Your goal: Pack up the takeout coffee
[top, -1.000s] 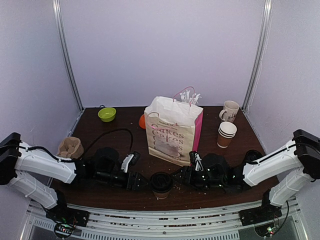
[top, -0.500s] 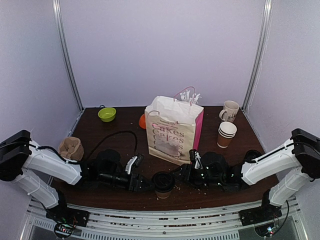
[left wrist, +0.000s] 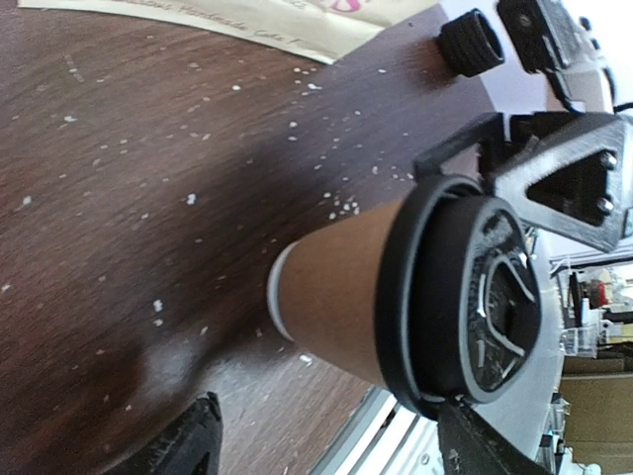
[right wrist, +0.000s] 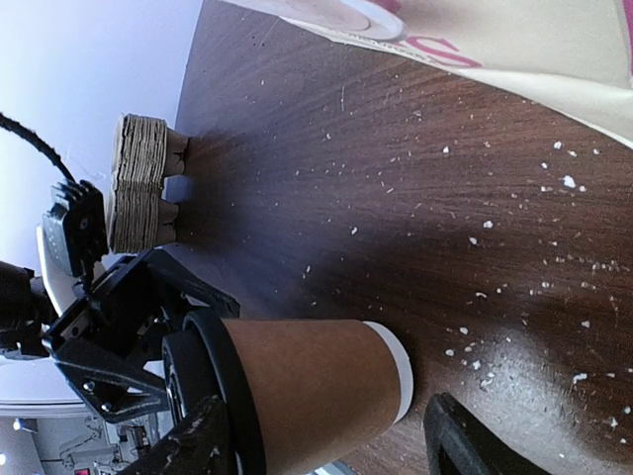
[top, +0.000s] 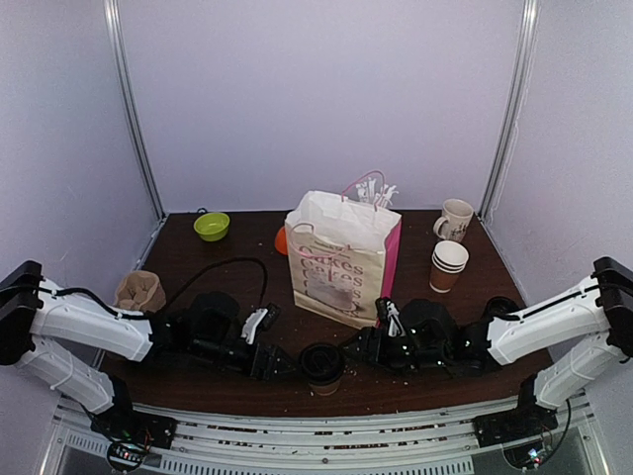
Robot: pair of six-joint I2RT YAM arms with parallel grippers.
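The coffee cup [top: 321, 364] stands upright at the near middle of the worktop [top: 227, 252], with its black lid [left wrist: 485, 297] on. It is in front of the paper bag [top: 341, 267] and apart from it. It sits squarely between the two sets of jaws. The left arm [top: 94, 332] reaches in low from one side and the right arm [top: 539, 332] from the other, and neither is clearly nearer.

Both pairs of jaws stand wide and hold nothing. In each wrist view the cup's long axis runs across the picture, base toward one finger and lid toward the other (so the jaws seem spread along the cup's height, not across its girth). Whether a finger brushes the lid's rim I cannot tell.

By this reading, a grip round the brown wall would want the wrist rolled first — then a lift over the bag's open mouth, behind the cup and higher.
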